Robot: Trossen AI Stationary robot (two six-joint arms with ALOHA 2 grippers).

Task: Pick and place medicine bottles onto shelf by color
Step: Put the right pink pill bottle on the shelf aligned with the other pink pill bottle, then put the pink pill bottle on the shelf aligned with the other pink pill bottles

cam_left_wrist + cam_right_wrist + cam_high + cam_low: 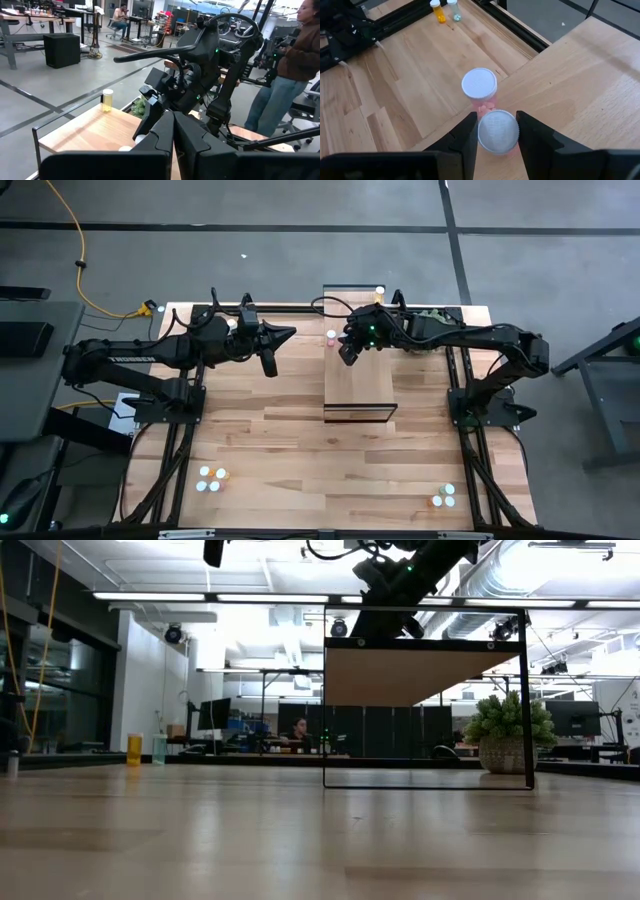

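Two pink bottles meeting at the shelf (356, 385) edge — sorting by color.
Right gripper (495, 131) clamped around one pink bottle (498, 132), lowered beside its shelved twin (480, 86); left gripper (173, 131) closed, empty, waiting over the worktop (260, 430) — remaining bottles (211, 478) well apart.

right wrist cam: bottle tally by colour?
Pink bottle: 1
Orange bottle: 1
Pale blue-green bottle: 1
Held bottle in right gripper, body colour hidden by its cap: 1
Total: 4

Potted plant (505, 735) and a person (292, 65) beyond the table
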